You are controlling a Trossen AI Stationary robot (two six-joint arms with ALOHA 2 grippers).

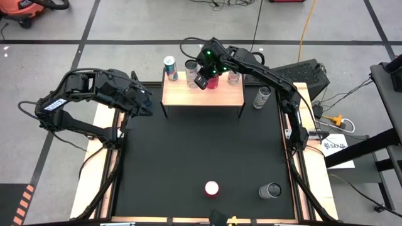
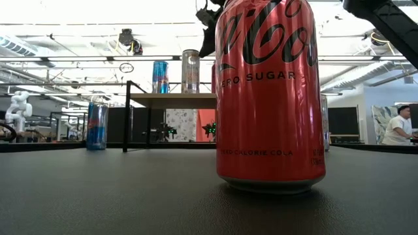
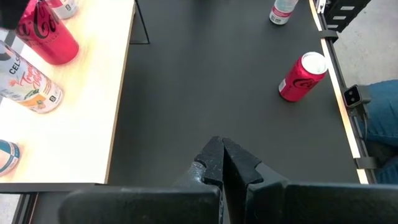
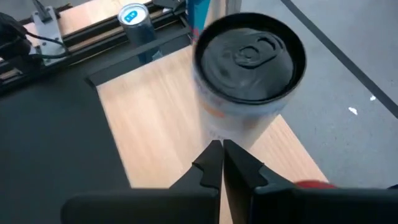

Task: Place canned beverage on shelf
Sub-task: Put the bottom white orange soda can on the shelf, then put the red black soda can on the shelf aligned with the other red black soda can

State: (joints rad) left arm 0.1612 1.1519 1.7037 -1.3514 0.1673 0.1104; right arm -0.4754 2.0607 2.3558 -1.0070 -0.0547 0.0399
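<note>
— Shelf (image 1: 203,94) of light wood on thin black legs stands at the table's far edge; where do we find a can?
— Red cylindrical cola can (image 1: 211,188) stands upright near the front: rigid, slippery, probably heavy; we'd grip mid-body. Right gripper (image 1: 201,82) over the shelf and left gripper (image 1: 146,105) just beside it are both closed, empty.

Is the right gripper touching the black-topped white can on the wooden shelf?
Cannot tell. Right wrist view shows shut right gripper right at black-topped white can on the shelf; no gap or contact plain.

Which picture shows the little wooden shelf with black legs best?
The high view: the whole light-wood shelf shows, cans along its back. The low view shows it edge-on, far off. Both wrist views show only part of its top.
</note>
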